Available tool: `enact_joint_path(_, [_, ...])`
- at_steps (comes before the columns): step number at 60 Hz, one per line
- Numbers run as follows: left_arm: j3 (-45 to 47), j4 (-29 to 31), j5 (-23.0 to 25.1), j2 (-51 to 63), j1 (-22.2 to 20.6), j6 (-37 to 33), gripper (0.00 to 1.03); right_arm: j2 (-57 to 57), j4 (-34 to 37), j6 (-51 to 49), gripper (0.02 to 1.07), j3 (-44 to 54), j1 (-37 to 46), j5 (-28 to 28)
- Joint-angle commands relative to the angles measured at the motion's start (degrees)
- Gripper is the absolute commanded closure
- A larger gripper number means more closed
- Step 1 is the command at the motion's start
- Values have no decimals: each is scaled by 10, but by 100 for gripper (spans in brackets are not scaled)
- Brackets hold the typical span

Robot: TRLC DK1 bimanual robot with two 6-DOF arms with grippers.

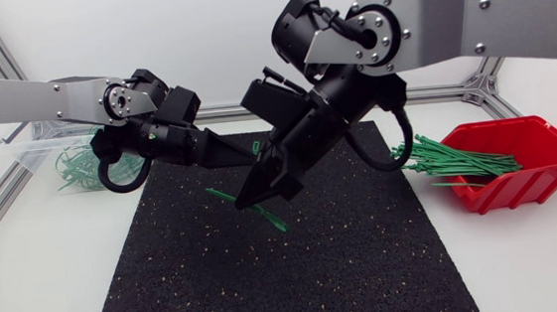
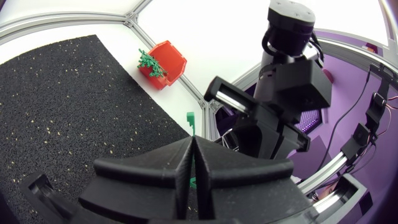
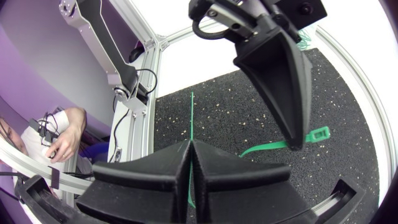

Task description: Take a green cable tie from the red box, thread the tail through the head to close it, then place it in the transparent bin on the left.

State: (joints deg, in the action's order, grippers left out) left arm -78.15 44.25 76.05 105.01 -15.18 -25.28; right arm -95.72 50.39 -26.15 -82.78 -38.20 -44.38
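Scene: Two arms meet above a black speckled rubber mat (image 1: pixel 269 286) in the centre of the overhead frame. They share one thin green plastic cable tie (image 1: pixel 271 218).
Left gripper (image 2: pixel 193 143): The broad black wedge fingers are pressed together, with the tie's strap pinched between them. The tie's square head (image 2: pixel 190 118) sticks out just ahead of the tips.
Right gripper (image 3: pixel 190 144): The fingers are closed on the strap nearer its other end. The thin pointed tail (image 3: pixel 192 102) runs straight ahead of them.
Cable tie: It is off the mat, bowed between the two grippers, well apart from both the box and the bin.
Done so far: One tie is out of the box and gripped at both ends, which looks like the set-up for threading.
Not yet done: In the right wrist view the head and tail stand apart, so the loop appears unclosed. Threading and the drop into the bin are both to come.
Red plastic box (image 1: pixel 549 170): It sits at the right of the overhead frame on the white table (image 1: pixel 526 266). A heap of spare green ties (image 1: pixel 458 162) spills over its open side toward the mat.
Transparent plastic bin (image 1: pixel 29 146): It sits at the left edge of the overhead frame, behind the left arm. Green ties (image 1: pixel 81 172) lie in it, but whether they are looped is too small to tell.
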Motion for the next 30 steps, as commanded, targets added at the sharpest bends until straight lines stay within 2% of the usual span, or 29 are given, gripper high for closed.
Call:
enact_joint_path(1, [23,-1,8,-22,-8,8,100,35,1,31,102,23,9,-15])
enact_joint_path(18, [52,-61,9,-33,-14,9,100,101,-57,62,102,101,37,-21])
enact_joint_path(30, [93,-118,9,-36,-18,9,100,114,-63,79,102,121,42,-45])
